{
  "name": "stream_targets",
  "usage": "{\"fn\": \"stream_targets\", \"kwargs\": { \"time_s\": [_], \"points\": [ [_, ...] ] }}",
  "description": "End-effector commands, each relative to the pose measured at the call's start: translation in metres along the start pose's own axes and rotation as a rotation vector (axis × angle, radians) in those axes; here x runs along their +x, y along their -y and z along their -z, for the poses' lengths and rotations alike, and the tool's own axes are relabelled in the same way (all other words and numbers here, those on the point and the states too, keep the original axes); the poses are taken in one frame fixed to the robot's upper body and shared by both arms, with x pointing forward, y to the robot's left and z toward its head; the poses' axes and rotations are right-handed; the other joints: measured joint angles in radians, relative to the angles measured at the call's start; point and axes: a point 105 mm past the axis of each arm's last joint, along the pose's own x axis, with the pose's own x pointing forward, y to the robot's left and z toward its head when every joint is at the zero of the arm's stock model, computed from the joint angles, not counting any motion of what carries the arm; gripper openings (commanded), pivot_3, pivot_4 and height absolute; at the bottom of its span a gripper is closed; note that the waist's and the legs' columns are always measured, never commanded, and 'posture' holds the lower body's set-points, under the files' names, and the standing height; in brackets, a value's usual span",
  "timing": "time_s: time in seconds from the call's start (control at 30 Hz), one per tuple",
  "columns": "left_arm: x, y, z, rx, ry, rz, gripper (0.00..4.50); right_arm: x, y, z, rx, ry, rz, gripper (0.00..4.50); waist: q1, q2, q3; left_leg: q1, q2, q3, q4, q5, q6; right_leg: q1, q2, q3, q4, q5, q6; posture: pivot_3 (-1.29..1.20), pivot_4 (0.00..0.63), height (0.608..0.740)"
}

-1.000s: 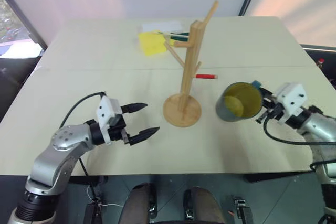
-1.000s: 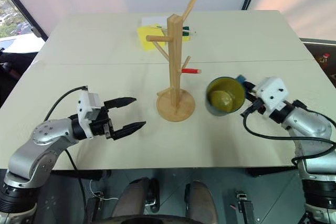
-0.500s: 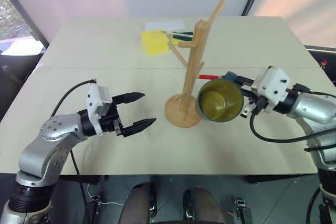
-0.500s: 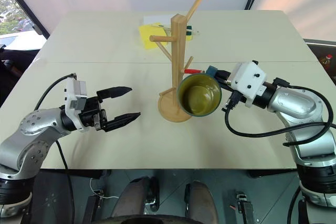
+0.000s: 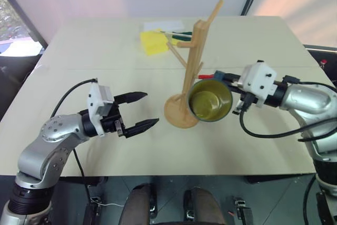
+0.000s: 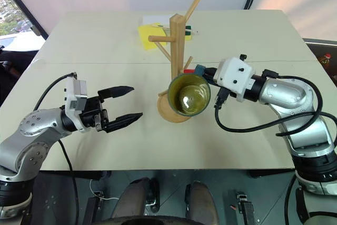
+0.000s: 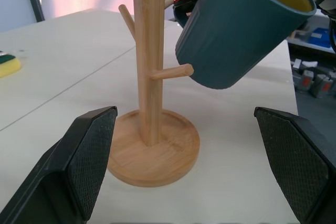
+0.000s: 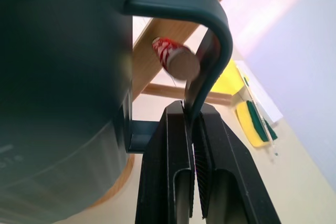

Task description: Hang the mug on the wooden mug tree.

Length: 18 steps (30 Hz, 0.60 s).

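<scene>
The blue-teal mug (image 5: 210, 101) with a yellow inside hangs tilted in the air, its mouth turned toward me, right beside the post of the wooden mug tree (image 5: 196, 56). My right gripper (image 5: 226, 77) is shut on the mug's loop handle (image 8: 210, 19). In the right wrist view a red-wrapped peg tip (image 8: 177, 61) shows within the handle's loop; I cannot tell if it passes through. A lower peg (image 7: 170, 72) touches or nearly touches the mug's side. My left gripper (image 5: 141, 110) stands open to the left of the tree's round base (image 5: 180, 113), with nothing between its fingers (image 7: 89, 161).
A yellow sponge (image 5: 152, 42), a white sheet (image 5: 163, 26) and a thin pale stick lie at the back of the table behind the tree. The table's front edge (image 5: 174, 173) runs just below both arms.
My right gripper has carried the mug left and upward, from the table's right side up against the mug tree. The left gripper rose slightly early on and has stayed open.
</scene>
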Motion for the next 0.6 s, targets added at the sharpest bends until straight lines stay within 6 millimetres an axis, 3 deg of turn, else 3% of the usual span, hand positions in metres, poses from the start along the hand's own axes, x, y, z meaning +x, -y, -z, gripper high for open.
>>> {"fn": "stream_targets", "kwargs": {
  "time_s": [0.03,0.1,0.13,0.23,0.37,0.53,0.6],
  "points": [
    [0.001,0.005,-0.013,0.044,0.033,0.013,4.5,0.002,0.008,-0.009,-0.023,0.021,0.034,0.02,0.001,0.0,0.0,0.0,0.0,0.0,0.0,0.0,0.0,0.0,0.0,0.0,0.0,0.0,0.0,0.0,0.15,0.73],
    [0.001,0.005,-0.013,0.045,0.034,0.01,4.5,0.003,0.009,-0.008,-0.02,0.019,0.036,0.02,0.002,0.0,0.0,0.0,0.0,0.0,0.0,0.0,0.0,0.0,0.0,0.0,0.0,0.0,0.0,0.0,0.15,0.73],
    [0.001,0.004,-0.013,0.045,0.034,0.009,4.5,0.003,0.009,-0.008,-0.019,0.018,0.037,0.66,0.001,0.0,0.0,0.0,0.0,0.0,0.0,0.0,0.0,0.0,0.0,0.0,0.0,0.0,0.0,0.0,0.15,0.73],
    [0.001,0.005,-0.013,0.044,0.036,0.006,4.5,0.001,0.013,-0.008,-0.028,0.014,0.056,1.94,0.001,0.0,0.0,0.0,0.0,0.0,0.0,0.0,0.0,0.0,0.0,0.0,0.0,0.0,0.0,0.0,0.15,0.73],
    [0.001,0.005,-0.013,0.045,0.038,0.005,4.5,-0.005,0.02,-0.007,-0.027,0.003,0.095,4.03,0.001,0.0,0.0,0.0,0.0,0.0,0.0,0.0,0.0,0.0,0.0,0.0,0.0,0.0,0.0,0.0,0.15,0.73],
    [0.002,-0.002,-0.011,0.019,0.045,-0.026,4.5,-0.037,0.036,0.006,0.109,0.025,0.196,4.03,0.007,-0.001,0.0,0.0,0.0,0.0,0.0,0.0,0.0,0.001,0.0,0.0,0.0,0.0,0.0,0.0,0.15,0.73],
    [0.001,-0.013,-0.005,-0.009,0.037,-0.096,4.5,-0.052,0.039,0.021,0.243,0.042,0.258,4.03,0.006,-0.001,0.0,0.0,0.0,0.0,0.0,0.0,0.0,0.001,0.0,0.0,0.0,0.0,0.0,0.0,0.15,0.73]
  ]
}}
